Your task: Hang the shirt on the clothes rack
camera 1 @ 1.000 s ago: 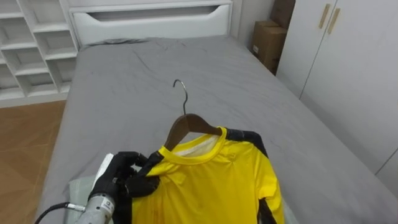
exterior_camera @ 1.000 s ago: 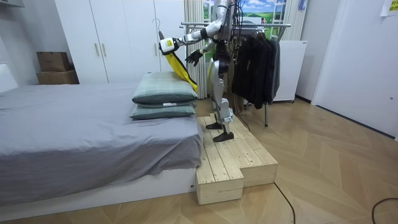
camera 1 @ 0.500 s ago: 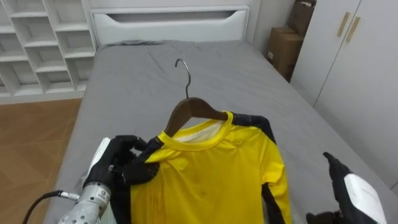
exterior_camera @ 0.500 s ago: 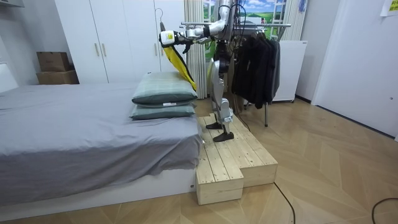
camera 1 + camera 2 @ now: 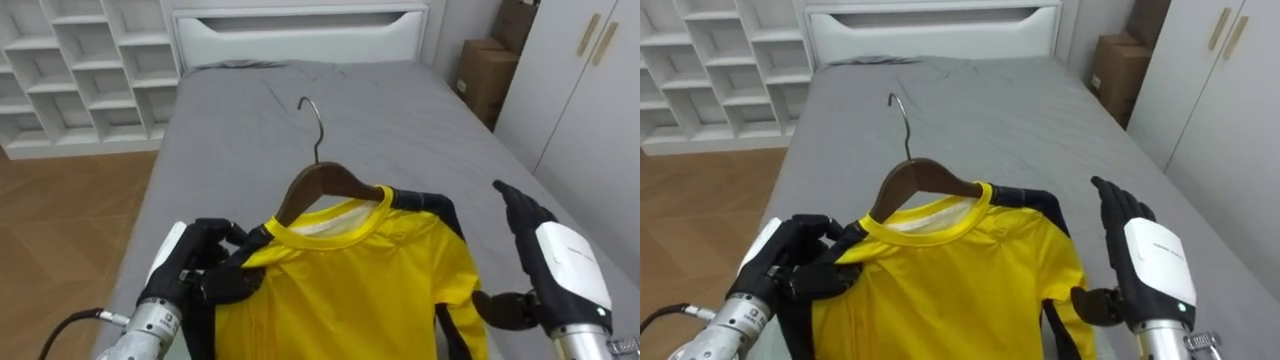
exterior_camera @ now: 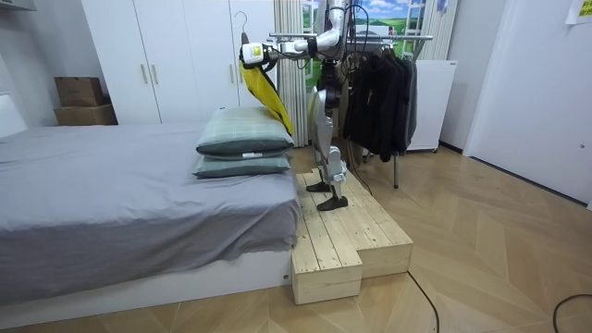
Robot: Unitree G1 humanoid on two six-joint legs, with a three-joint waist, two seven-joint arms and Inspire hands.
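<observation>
A yellow shirt (image 5: 340,275) with dark sleeves hangs on a brown wooden hanger (image 5: 325,180) with a metal hook (image 5: 314,122). My left hand (image 5: 195,272) is shut on the shirt's left shoulder over the hanger's end and holds it up in front of me. My right hand (image 5: 548,258) is raised just right of the shirt, fingers straight, apart from the cloth. In the room view I stand on a wooden platform (image 6: 342,236) at the foot of the bed, holding the shirt (image 6: 259,88) out over the pillows (image 6: 245,143).
A grey bed (image 5: 250,120) lies below the shirt, with a white headboard (image 5: 300,25) at the far end. White shelves (image 5: 70,70) stand left, white wardrobe doors (image 5: 590,90) and cardboard boxes (image 5: 490,75) right. Behind me a rack (image 6: 388,39) carries dark clothes (image 6: 379,92).
My right hand has risen into view beside the shirt's right shoulder. The left hand has lifted the shirt and hanger a little higher; the view has shifted.
</observation>
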